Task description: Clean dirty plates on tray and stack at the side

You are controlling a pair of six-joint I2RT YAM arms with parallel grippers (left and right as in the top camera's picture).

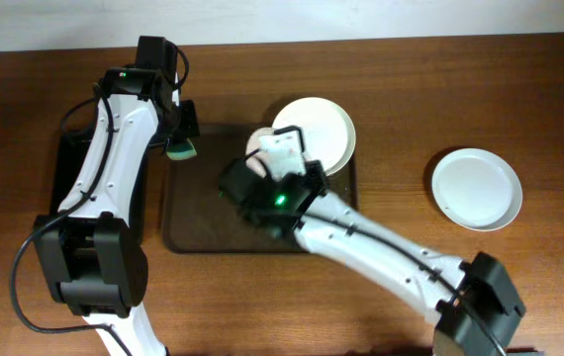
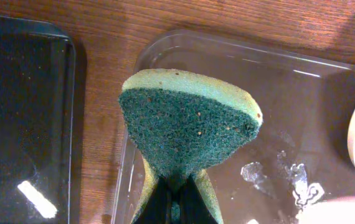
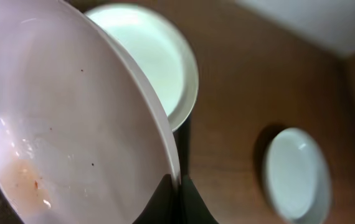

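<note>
**Item 1. Left pincer** (image 2: 177, 198): clamped on a sponge (image 2: 187, 130). The green scouring face is toward the wrist camera, with yellow foam behind it and pale crumbs speckling the green. It is over the far left corner of the tray (image 1: 203, 232).

**Item 2. Right pincer** (image 3: 179, 190): closed on the rim of the held plate (image 3: 71, 118). The plate is white and tilted steeply on edge, with an orange-brown smear low on its inner face. It is above the far middle of the tray.

**Item 3. Second plate** (image 1: 322, 133): white, lying flat at the tray's far right corner, just beside the held plate.

**Item 4. Third plate** (image 1: 477, 188): white, flat on the surface (image 1: 460, 79), right of the tray and well apart from it.

**Item 5. Tray:** dark brown and rectangular, with rounded corners and a low rim. Wet streaks show on its floor in the left wrist view.

**Item 6. Black tray** (image 2: 22, 124): glossy, on the surface just left of the brown tray, partly beneath the left arm.

**Item 7. Surface:** brown wood grain.
</note>
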